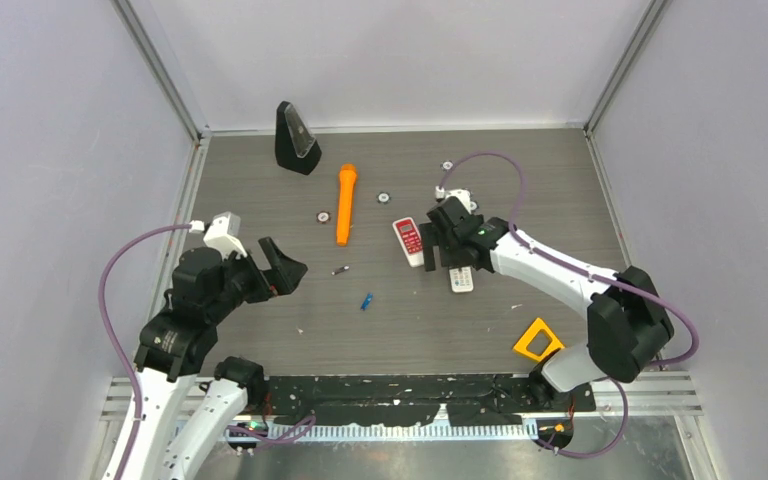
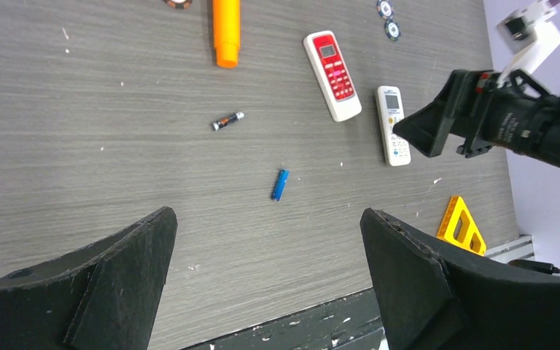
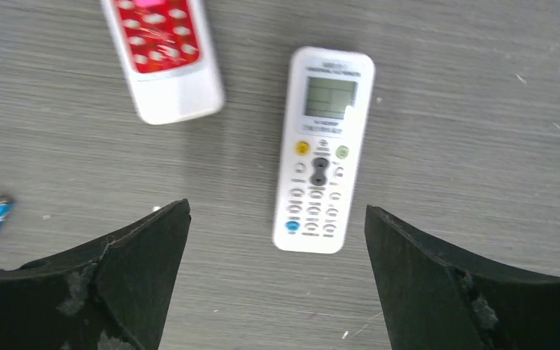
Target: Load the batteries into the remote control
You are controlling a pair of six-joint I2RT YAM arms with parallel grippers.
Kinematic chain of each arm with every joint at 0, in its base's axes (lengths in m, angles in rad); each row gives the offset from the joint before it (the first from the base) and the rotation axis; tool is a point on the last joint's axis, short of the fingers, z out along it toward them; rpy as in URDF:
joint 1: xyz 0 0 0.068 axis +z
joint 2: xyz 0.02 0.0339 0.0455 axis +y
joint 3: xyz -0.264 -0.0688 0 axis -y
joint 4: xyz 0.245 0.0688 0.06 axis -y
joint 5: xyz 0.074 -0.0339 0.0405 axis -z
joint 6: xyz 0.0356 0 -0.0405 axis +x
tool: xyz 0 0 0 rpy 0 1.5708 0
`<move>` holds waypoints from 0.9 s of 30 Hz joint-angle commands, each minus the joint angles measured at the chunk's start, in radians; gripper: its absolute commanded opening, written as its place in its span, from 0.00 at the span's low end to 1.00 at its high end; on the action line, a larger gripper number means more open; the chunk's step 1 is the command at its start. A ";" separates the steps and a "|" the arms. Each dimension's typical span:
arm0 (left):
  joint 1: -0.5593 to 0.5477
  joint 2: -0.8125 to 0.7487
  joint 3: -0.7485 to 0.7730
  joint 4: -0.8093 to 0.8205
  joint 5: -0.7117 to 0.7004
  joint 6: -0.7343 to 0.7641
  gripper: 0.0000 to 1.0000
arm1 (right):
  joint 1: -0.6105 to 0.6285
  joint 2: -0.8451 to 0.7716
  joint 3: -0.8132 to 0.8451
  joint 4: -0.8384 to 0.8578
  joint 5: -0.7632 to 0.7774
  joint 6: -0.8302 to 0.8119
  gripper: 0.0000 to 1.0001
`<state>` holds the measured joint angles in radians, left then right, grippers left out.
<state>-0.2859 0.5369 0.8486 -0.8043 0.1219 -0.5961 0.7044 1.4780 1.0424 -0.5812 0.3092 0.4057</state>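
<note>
A white remote control (image 3: 323,149) lies face up on the table, just ahead of my right gripper (image 3: 277,208). That gripper hovers open over it with nothing between its fingers. In the top view the gripper (image 1: 447,250) covers part of this remote (image 1: 462,282). A red-and-white remote (image 1: 409,240) lies to its left. A blue battery (image 1: 367,301) and a dark battery (image 1: 340,270) lie loose mid-table. My left gripper (image 1: 280,265) hangs wide open and empty above the table's left side, with the blue battery (image 2: 280,184) ahead of it.
An orange cylinder (image 1: 345,203) lies behind the batteries. A black wedge-shaped stand (image 1: 295,140) is at the back left. A yellow triangle (image 1: 538,340) lies near the front right. Small round discs (image 1: 383,198) are scattered at the back. Walls enclose three sides.
</note>
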 commanded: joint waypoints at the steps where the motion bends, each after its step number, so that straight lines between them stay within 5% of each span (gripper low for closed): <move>1: 0.004 0.010 0.069 0.002 0.002 0.060 0.99 | -0.038 -0.004 -0.066 0.015 -0.012 0.001 0.97; 11: 0.004 -0.002 0.051 -0.001 0.025 0.048 0.99 | -0.102 0.129 -0.094 0.094 -0.087 -0.030 0.97; 27: 0.004 0.018 0.047 0.037 0.070 0.042 0.98 | -0.158 0.100 -0.186 0.198 -0.199 -0.015 0.34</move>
<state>-0.2859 0.5449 0.8856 -0.8055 0.1593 -0.5674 0.5529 1.6199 0.8974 -0.4225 0.1600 0.3923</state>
